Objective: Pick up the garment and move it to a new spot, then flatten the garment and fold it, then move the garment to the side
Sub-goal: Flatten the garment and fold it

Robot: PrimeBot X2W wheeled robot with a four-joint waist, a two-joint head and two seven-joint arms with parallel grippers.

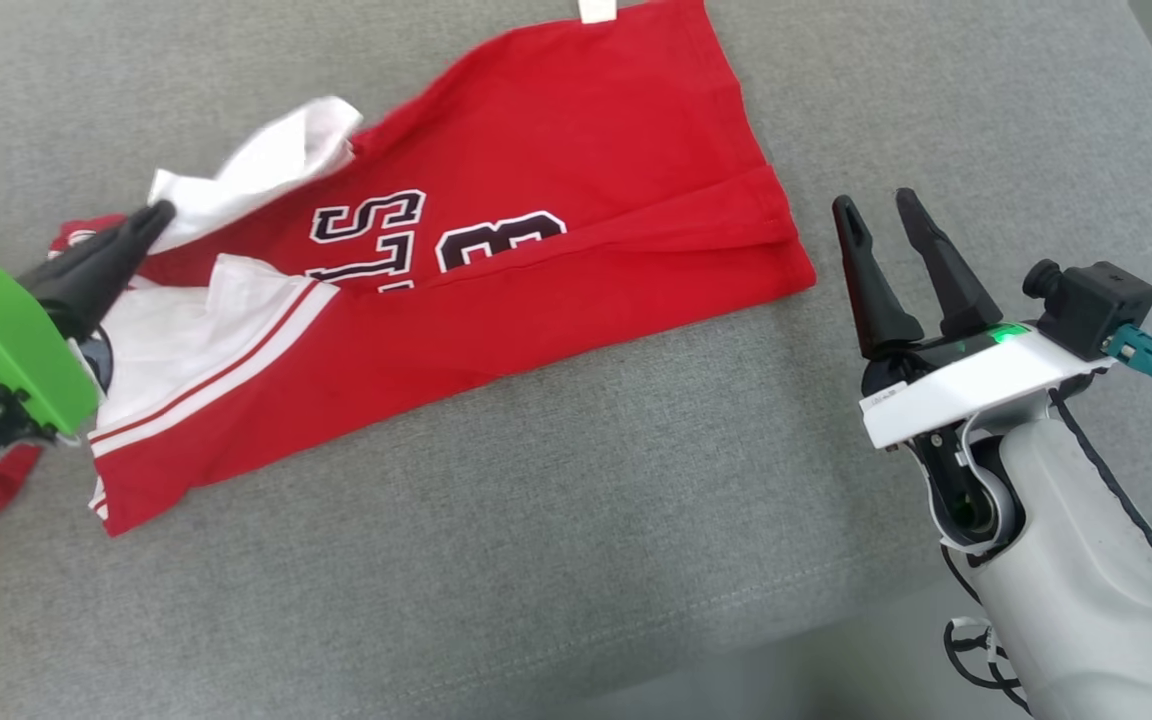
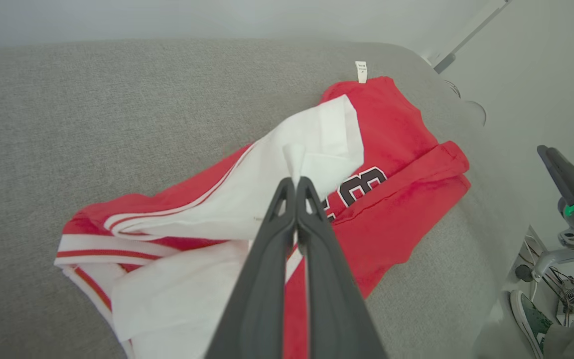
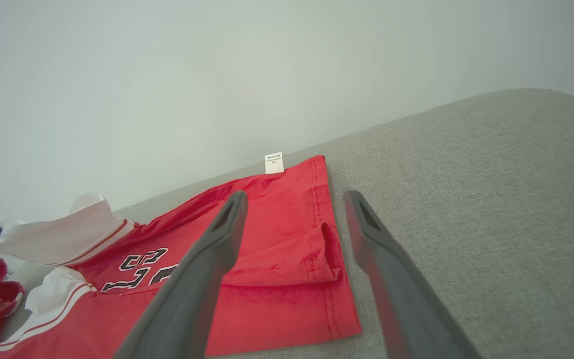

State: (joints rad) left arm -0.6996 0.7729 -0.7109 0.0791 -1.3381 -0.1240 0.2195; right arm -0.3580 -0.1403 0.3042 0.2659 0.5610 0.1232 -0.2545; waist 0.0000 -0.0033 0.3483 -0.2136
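Observation:
The garment (image 1: pixel 556 180) is a red jersey with white sleeves and dark lettering, spread partly folded on the grey cushion (image 1: pixel 636 500). My left gripper (image 1: pixel 158 214) is shut on a white sleeve (image 1: pixel 276 160) at the jersey's left end, lifting it off the fabric. The left wrist view shows the sleeve (image 2: pixel 312 139) pinched at the closed fingertips of the left gripper (image 2: pixel 296 180). My right gripper (image 1: pixel 876 205) hovers open just right of the jersey's hem, touching nothing. From the right wrist, the open right gripper (image 3: pixel 294 197) frames the folded hem corner of the garment (image 3: pixel 287 249).
A white care label (image 1: pixel 597 10) sticks out at the jersey's far edge. The cushion's front edge runs along the lower right (image 1: pixel 836 610). Beyond the cushion's right end, the left wrist view shows floor, cables and a shoe (image 2: pixel 528 314). A pale wall (image 3: pixel 217 75) stands behind.

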